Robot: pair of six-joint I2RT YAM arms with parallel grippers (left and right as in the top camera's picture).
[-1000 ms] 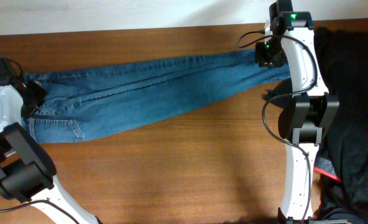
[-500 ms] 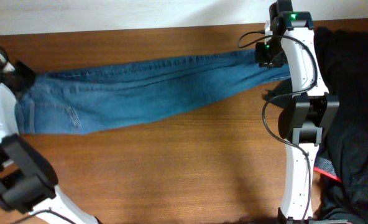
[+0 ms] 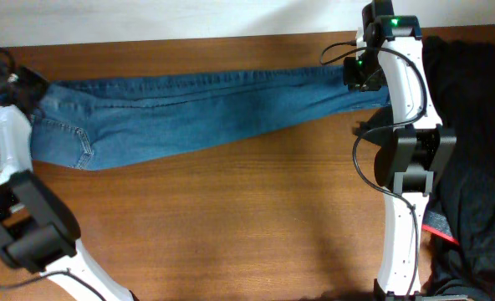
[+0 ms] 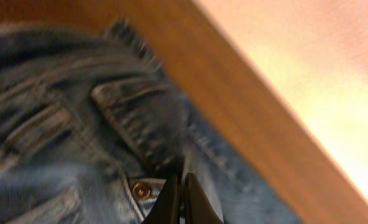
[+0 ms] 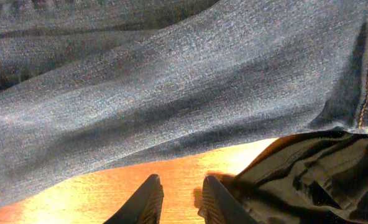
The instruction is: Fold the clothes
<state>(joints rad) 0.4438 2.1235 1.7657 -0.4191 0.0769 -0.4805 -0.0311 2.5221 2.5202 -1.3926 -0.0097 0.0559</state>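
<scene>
The jeans lie stretched across the worktop. The left fingers pinch the waist; the right fingers hover narrowly parted, empty.

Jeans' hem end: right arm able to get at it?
Likely yes: the right pincer hovers open just off the jeans, nothing covering the hem; black cloth lies beside it.
</scene>
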